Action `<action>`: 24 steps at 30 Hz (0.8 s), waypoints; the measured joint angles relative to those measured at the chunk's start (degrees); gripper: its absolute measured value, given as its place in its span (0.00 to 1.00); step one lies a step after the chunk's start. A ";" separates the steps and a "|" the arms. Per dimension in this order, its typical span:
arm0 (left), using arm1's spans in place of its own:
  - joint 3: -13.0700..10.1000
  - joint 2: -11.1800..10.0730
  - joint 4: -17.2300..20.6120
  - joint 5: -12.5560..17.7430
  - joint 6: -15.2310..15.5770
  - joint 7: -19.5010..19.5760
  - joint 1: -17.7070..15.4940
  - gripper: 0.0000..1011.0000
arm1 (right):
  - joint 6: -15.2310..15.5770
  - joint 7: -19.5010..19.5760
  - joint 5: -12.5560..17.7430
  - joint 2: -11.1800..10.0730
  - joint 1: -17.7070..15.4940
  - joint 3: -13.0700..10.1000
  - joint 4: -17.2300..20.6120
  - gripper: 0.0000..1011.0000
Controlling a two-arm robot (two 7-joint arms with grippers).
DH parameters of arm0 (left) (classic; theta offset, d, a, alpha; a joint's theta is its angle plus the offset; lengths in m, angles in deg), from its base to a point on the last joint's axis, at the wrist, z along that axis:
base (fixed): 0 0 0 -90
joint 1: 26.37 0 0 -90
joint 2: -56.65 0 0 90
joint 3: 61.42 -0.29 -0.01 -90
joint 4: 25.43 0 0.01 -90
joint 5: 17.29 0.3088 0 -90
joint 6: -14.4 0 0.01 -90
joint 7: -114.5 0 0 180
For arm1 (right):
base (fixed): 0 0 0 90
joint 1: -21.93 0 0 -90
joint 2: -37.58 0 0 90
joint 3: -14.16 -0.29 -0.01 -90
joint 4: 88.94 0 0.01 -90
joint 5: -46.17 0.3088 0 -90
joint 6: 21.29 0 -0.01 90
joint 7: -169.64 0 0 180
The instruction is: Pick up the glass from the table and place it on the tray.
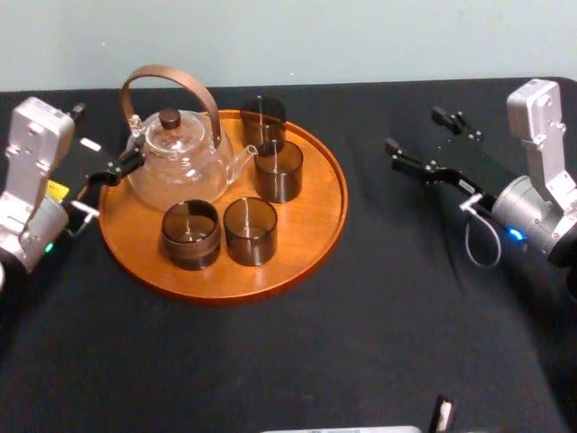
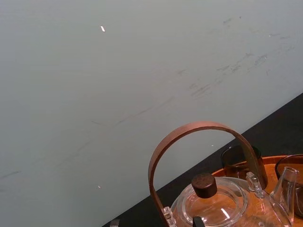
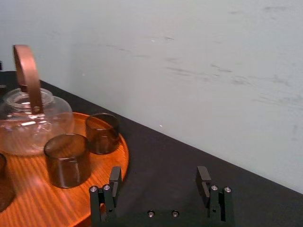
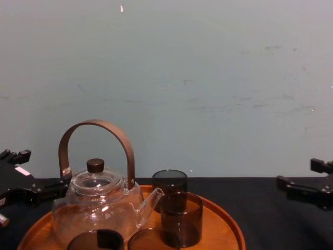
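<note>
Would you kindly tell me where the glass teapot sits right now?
In the head view, the glass teapot stands on the far-left part of the tray, beside the left pincer, with four dark glasses to its right and front.

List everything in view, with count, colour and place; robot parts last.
table: one, matte black, under everything.
tray: one, orange-brown wood, on the table's left half.
glass teapot: one, clear with brown handle, on the tray's left side.
glasses: four, smoky dark, on the tray, right of and in front of the teapot.
wall: one, pale grey-green, behind the table.
left pincer: one, black, open, at the tray's left edge beside the teapot.
right pincer: one, black, open, above the table right of the tray.
</note>
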 joint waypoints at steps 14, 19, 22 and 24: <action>0.00 0.00 0.00 0.00 0.00 0.00 0.00 0.99 | -0.29 2.48 -2.10 0.41 -1.22 -2.68 -0.24 0.99; 0.00 0.00 0.00 0.00 0.00 0.00 0.00 0.99 | -0.32 2.45 -2.04 0.37 -1.21 -2.63 -0.25 0.99; 0.00 0.00 0.00 0.00 0.00 0.00 0.00 0.99 | -0.33 2.41 -1.94 0.36 -1.20 -2.60 -0.25 0.99; 0.00 0.00 0.00 0.00 0.00 0.00 0.00 0.99 | -0.33 2.40 -1.90 0.34 -1.20 -2.59 -0.25 0.99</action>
